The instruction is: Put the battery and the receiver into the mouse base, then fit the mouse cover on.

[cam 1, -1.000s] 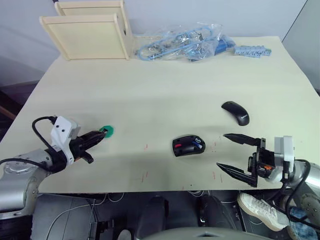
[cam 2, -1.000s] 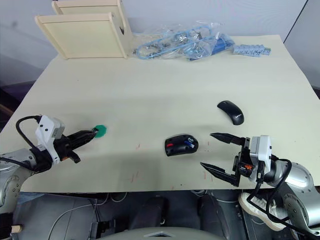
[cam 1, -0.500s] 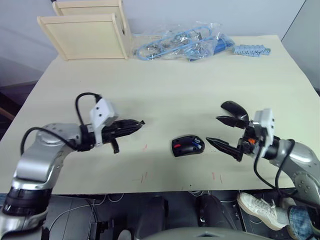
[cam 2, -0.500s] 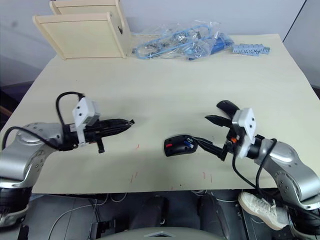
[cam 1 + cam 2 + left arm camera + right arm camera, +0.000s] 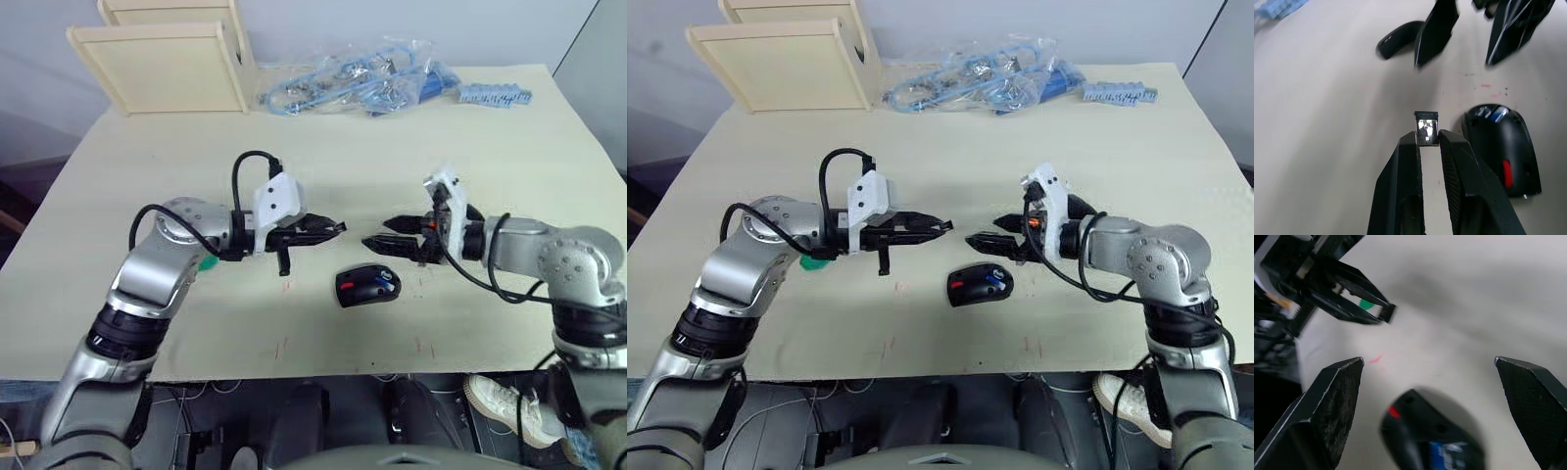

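Note:
The black mouse base (image 5: 368,285) with red parts lies at the table's front middle. The blue-and-white battery (image 5: 385,285) sits inside it. My left gripper (image 5: 338,228) hovers just up and left of the base, shut on the tiny silver receiver (image 5: 1427,128). My right gripper (image 5: 375,232) faces it from the right, open and holding nothing, just above the base. The plain black mouse cover (image 5: 1398,41) lies behind the right gripper, largely hidden by that arm in the head views.
A green toothed disc (image 5: 811,261) lies partly under my left forearm. A wooden rack stands at the far left. A clear bag of blue cables (image 5: 358,88) and a blue strip (image 5: 495,96) lie along the far edge.
Both arms have swung in from the table's front corners to the middle. The left gripper carried the receiver rightward. The right gripper moved left past the cover, and the tips now nearly meet.

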